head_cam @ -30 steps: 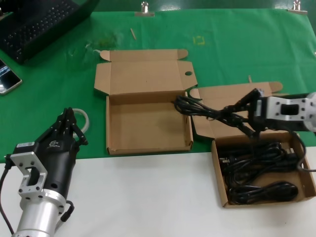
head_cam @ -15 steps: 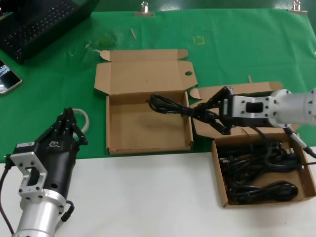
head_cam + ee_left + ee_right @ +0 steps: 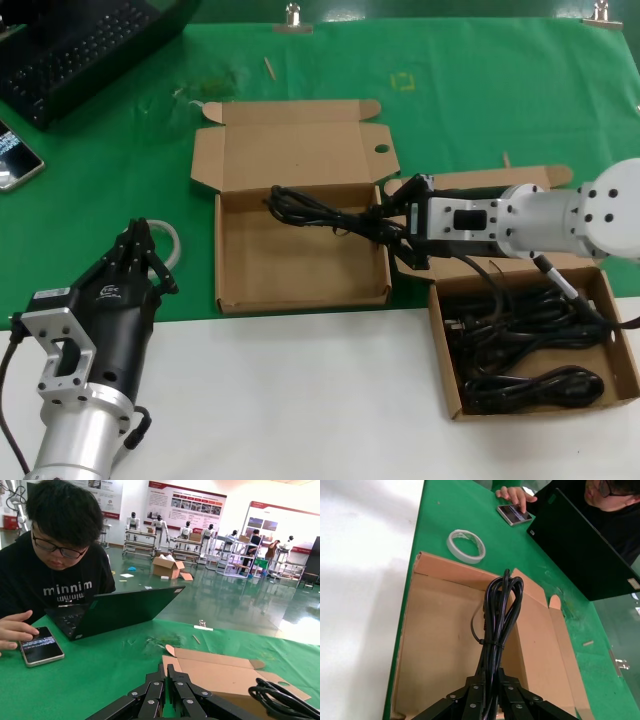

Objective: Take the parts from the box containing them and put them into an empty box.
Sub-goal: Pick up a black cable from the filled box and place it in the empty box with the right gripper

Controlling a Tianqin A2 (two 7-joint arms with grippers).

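Note:
My right gripper [image 3: 388, 228] is shut on a black cable bundle [image 3: 320, 210] and holds it above the empty box [image 3: 290, 265], reaching in over that box's right wall. In the right wrist view the tied bundle [image 3: 500, 610] runs out from between the right gripper [image 3: 492, 682] over the bare cardboard floor [image 3: 440, 645]. More looped black cables [image 3: 520, 345] lie in the box containing them [image 3: 622, 365] at the right. My left gripper [image 3: 141, 228] rests shut at the lower left, holding nothing.
A whitish roll of tape [image 3: 172, 240] lies beside the left gripper. A laptop [image 3: 80, 45] and a phone [image 3: 12, 155] sit at the far left, where a person [image 3: 55, 555] is seated. Green mat covers the far half, white table the near half.
My right gripper has carried the cable bundle leftward, from above the right box's lid to over the empty box. The left arm has not moved.

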